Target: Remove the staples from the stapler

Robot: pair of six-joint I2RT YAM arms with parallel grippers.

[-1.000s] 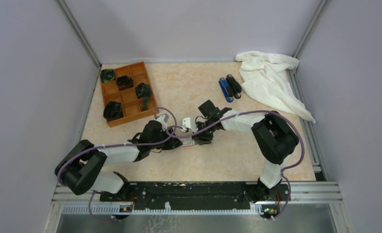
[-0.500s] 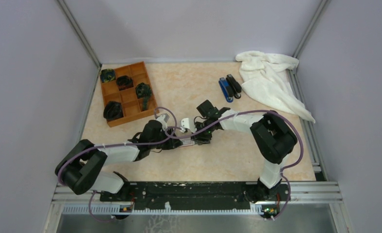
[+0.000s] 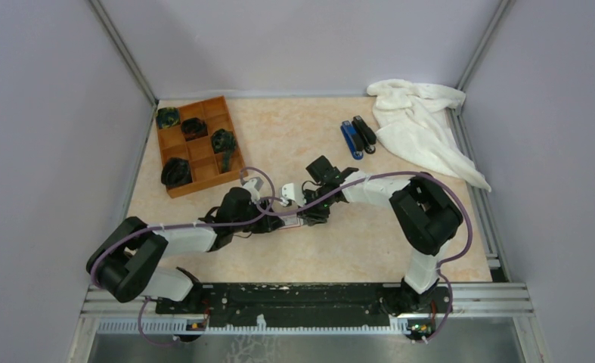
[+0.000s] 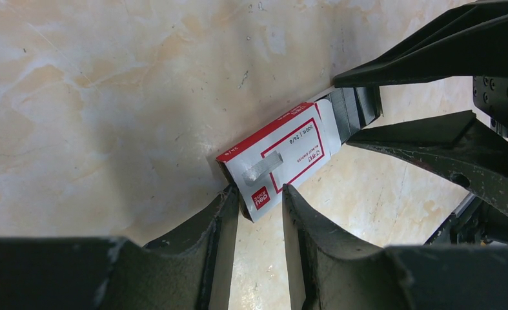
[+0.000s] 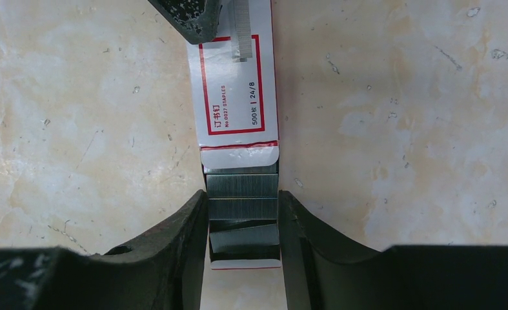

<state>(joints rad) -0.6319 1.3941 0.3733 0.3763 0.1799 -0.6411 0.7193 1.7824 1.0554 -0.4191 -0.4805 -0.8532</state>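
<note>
A short silvery strip of staples (image 4: pixel 262 169) is printed on top of a white-and-red staple box (image 4: pixel 294 147) at the table's middle. My left gripper (image 4: pixel 257 194) is shut across the box's near corner. The box's drawer (image 5: pixel 243 194), full of grey staple rows, is slid out. My right gripper (image 5: pixel 243 200) is shut on the drawer's two sides. The strip (image 5: pixel 240 29) also shows at the far end of the box (image 5: pixel 235 97) in the right wrist view. The black stapler (image 3: pixel 364 134) lies far back, away from both grippers (image 3: pixel 283 219) (image 3: pixel 313 215).
A blue stapler (image 3: pixel 348 140) lies right beside the black one. A crumpled white towel (image 3: pixel 423 128) fills the back right corner. An orange compartment tray (image 3: pixel 203 162) with dark items stands at the back left. Purple cables loop over both arms.
My right gripper's fingers have drawn in against the drawer's sides. Both arms have barely shifted, and the box stays where it was.
</note>
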